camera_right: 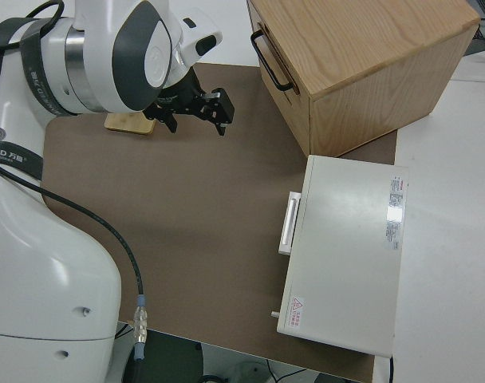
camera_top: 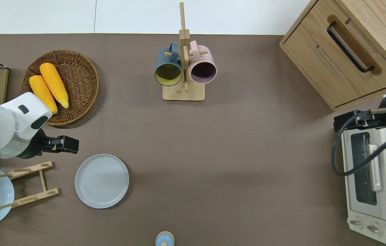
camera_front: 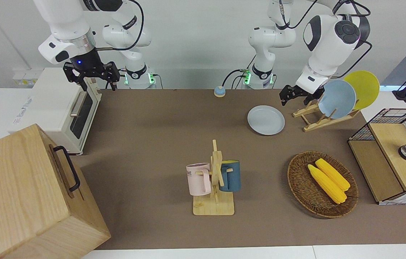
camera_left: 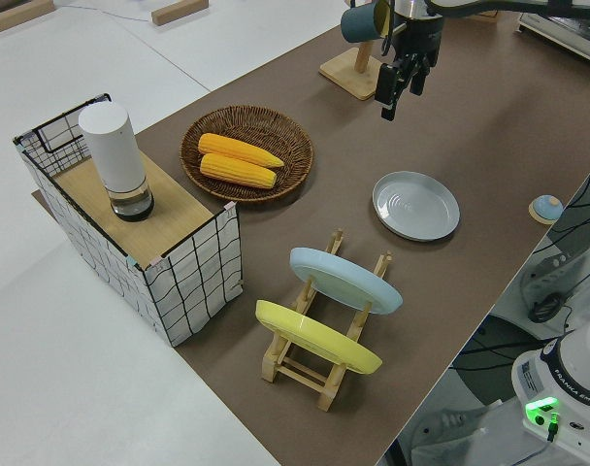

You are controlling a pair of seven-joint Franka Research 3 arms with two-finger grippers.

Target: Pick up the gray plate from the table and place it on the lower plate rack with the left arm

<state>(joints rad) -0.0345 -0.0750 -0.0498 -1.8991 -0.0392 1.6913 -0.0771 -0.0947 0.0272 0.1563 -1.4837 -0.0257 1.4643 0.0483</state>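
- right arm is parked, its gripper [camera_front: 91,77] with fingers spread apart.
- gray plate [camera_top: 101,180] lies flat on the table [camera_top: 234,153], just beside the lower plate rack [camera_top: 30,184], toward the right arm's end from it.
- left gripper [camera_top: 71,144] hangs over bare mat between the corn basket [camera_top: 76,75] and the plate, holding nothing; finger gap, cannot tell.
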